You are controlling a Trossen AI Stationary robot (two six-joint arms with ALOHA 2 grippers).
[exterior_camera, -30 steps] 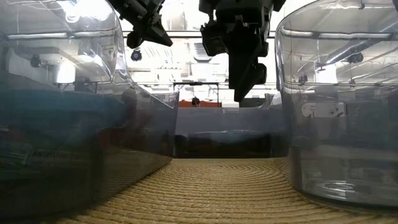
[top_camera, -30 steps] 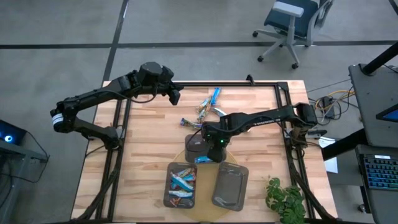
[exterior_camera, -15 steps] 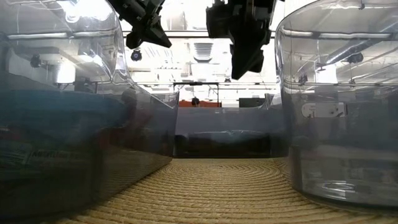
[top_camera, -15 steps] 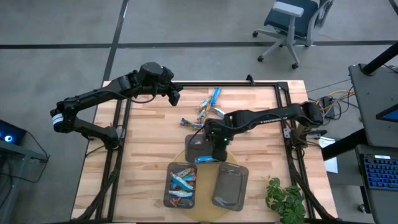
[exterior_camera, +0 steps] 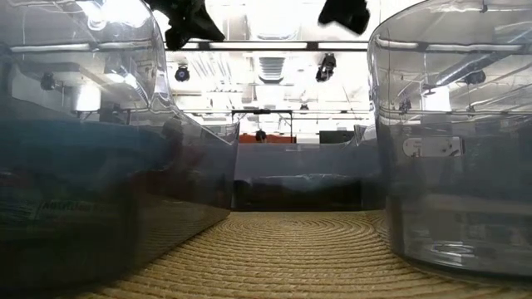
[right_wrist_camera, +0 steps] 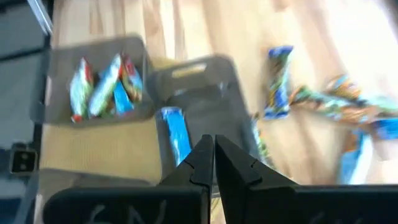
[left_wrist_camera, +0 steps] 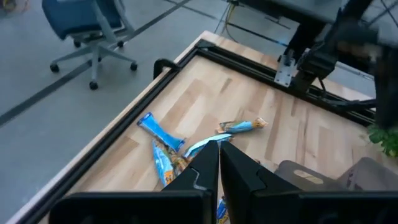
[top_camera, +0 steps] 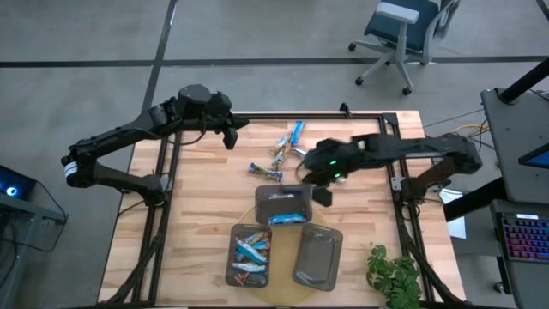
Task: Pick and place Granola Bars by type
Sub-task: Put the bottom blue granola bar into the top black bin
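Several loose Granola Bars (top_camera: 287, 146), blue and tan, lie flat on the wooden table toward its far edge; they also show in the left wrist view as bars (left_wrist_camera: 163, 138). One blue bar (top_camera: 288, 218) lies in the far grey tray (top_camera: 276, 196). Several bars (top_camera: 250, 249) fill the near left tray (top_camera: 232, 266). My right gripper (top_camera: 322, 196) hangs shut and holding nothing above the far tray's right edge. My left gripper (top_camera: 230, 130) hovers shut above the table's far left, clear of everything.
A third grey tray (top_camera: 317, 255) stands at the near right on a round woven mat (exterior_camera: 291, 249). A black frame (top_camera: 369, 118) borders the table. A green plant (top_camera: 395, 275) sits at the near right corner. An office chair (top_camera: 403, 30) stands beyond the table.
My right gripper has risen well clear of the far tray and drawn back toward the table's right edge, tipping less steeply downward; a blue bar now shows lying in that tray. My left gripper has drifted a little toward the table's left edge.
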